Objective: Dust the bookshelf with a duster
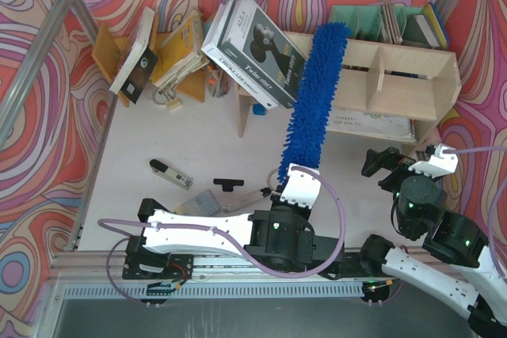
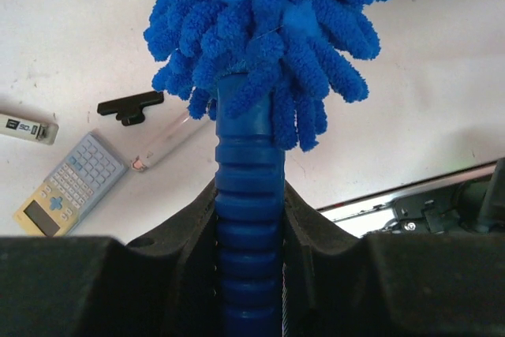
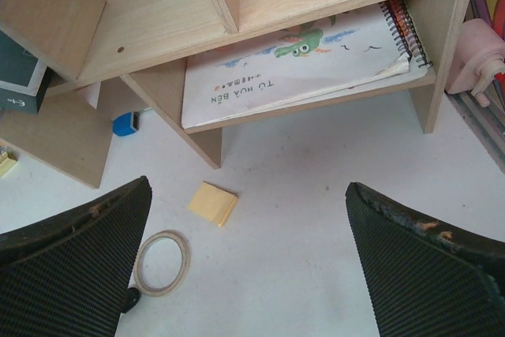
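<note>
Because the left gripper [image 2: 249, 222] is clamped on its ribbed plastic handle [image 2: 249, 155], the long bright-blue shaggy microfibre duster [image 1: 315, 93] reaches forward, head across the top of the pale plywood bookshelf [image 1: 404, 85], while the right gripper [image 3: 248, 266] hangs spread wide, empty, nearby.

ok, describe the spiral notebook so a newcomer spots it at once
Find the pale plywood bookshelf at the table's far right. On its lowest board, under the right-hand compartments, lies the spiral notebook. Unlike the books standing upright higher up, it lies flat, its white cover showing a green cartoon creature.
</note>
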Tool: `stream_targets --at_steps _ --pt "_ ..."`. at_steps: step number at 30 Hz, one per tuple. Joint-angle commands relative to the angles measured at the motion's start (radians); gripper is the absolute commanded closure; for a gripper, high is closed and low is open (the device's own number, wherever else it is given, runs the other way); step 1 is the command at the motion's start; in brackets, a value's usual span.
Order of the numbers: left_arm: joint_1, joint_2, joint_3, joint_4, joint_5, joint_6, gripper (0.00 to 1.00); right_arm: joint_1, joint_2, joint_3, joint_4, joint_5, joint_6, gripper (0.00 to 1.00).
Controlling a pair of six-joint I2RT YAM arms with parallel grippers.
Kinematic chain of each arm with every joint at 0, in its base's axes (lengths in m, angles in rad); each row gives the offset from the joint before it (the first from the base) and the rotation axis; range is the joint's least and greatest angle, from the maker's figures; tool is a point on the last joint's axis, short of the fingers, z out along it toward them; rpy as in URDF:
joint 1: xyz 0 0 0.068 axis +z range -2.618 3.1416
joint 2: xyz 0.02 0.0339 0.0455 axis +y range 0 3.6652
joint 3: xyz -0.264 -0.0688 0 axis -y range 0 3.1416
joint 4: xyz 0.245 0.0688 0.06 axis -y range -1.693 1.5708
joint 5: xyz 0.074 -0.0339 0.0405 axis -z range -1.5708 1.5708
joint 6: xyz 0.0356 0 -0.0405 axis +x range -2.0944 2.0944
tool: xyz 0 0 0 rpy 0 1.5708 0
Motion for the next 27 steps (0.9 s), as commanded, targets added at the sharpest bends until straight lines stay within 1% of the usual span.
stream_targets --at_steps 1,10,17,22,27 --pt "0.0 0.019 -0.004 -0.076 -0.081 -0.042 1.0 0.0 -0.01 -0.003 -0.015 0.006 0.011 0.01" --pt "0.001 0.018 -0.086 -0.034 -0.004 -0.02 1.0 0.001 -0.01 -0.006 -0.01 0.004 0.006 0.01" --pt "0.01 0.006 -0.153 0.051 0.042 0.022 1.0 0.0 -0.014 -0.006 -0.013 0.007 0.009 0.01" --pt "0.027 -0.034 -0.235 0.139 0.101 0.05 1.0 0.001 -0.013 -0.006 -0.014 0.007 0.011 0.01" --pt "0.031 -0.035 -0.214 0.122 0.081 0.05 1.0 0.0 -0.011 -0.006 -0.014 0.007 0.012 0.01"
